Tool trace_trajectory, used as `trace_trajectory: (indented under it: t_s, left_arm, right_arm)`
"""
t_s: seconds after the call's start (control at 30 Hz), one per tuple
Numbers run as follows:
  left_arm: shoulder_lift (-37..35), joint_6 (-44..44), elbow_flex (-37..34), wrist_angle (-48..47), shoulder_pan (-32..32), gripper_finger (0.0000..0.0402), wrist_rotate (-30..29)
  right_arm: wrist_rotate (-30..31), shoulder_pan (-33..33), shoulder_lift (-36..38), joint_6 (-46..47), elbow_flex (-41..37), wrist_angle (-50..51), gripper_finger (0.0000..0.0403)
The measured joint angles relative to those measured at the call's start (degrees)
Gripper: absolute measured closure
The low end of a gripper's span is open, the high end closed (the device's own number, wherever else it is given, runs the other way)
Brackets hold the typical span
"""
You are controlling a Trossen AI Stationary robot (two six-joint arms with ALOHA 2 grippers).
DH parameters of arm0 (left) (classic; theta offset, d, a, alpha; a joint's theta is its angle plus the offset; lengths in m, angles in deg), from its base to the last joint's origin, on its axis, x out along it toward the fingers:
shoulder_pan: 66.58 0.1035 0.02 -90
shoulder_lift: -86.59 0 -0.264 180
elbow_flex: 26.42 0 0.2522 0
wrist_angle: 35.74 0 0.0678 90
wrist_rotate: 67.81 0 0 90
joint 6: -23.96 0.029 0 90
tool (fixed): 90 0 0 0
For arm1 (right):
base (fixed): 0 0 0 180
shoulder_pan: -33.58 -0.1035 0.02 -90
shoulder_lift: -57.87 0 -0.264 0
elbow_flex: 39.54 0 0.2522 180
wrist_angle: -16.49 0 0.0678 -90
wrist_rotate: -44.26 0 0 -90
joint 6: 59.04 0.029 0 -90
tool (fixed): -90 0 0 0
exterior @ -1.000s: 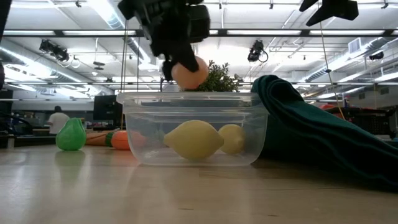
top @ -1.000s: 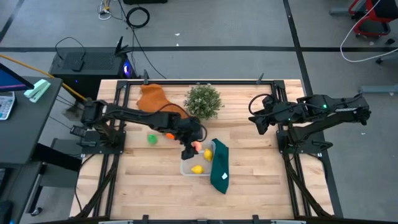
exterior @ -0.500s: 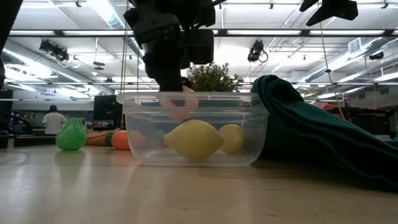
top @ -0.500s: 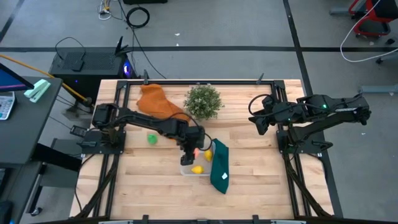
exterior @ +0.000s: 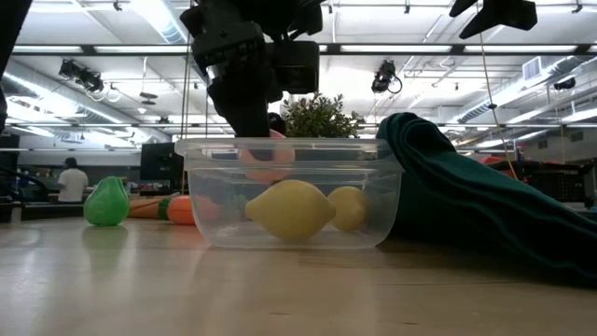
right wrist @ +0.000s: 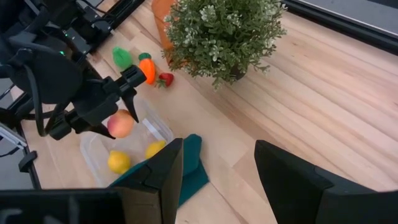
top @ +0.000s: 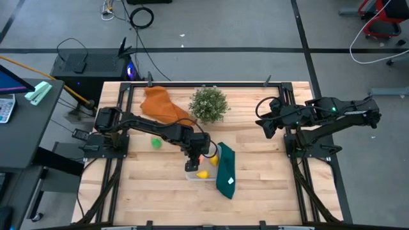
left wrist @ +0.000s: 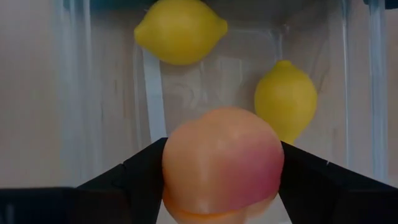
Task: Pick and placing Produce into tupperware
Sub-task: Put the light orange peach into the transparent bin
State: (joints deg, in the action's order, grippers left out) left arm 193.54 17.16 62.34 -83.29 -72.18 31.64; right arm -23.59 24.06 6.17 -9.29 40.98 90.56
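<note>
Two lemons (left wrist: 181,31) already lie in the tupperware (exterior: 292,190). The left gripper (left wrist: 222,180), closed on the peach (left wrist: 222,163), hangs inside it, low for a gentle release. The right gripper (right wrist: 214,180) waits open, well away.

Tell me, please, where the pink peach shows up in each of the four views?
High view: peach in the left claw, over the tupperware.
Low view: just inside the rim.
Left wrist view: lower centre.
Right wrist view: left of centre.
Shared landmark: the two lemons.
</note>
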Motion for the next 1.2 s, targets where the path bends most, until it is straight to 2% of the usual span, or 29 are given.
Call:
trace_trajectory:
  t_s: [0.23, 0.47, 0.7, 0.93, 1.2]
  left_arm:
    - [0.0, 0.5, 0.0, 0.1, -0.2, 0.0148, 0.0]
    - [0.0, 0.6, 0.0, 0.1, -0.7, 0.0131, -0.1]
    - [0.0, 1.3, 0.0, 0.1, -1.2, 0.0149, -0.3]
    - [0.0, 1.2, 0.0, 0.9, -1.1, 0.0133, -0.5]
    - [0.0, 1.0, 0.0, 0.9, -1.1, 0.0143, -0.4]
  right_arm:
    - [0.0, 0.0, 0.0, 0.1, 0.0, 0.0, 0.0238]
    - [0.0, 0.0, 0.0, 0.3, 0.0, 0.0, 0.0238]
    - [0.0, 0.0, 0.0, 0.3, 0.0, 0.0, 0.0238]
    - [0.0, 0.0, 0.0, 0.3, 0.0, 0.0, 0.0238]
    - [0.0, 0.0, 0.0, 0.3, 0.0, -0.2, 0.0238]
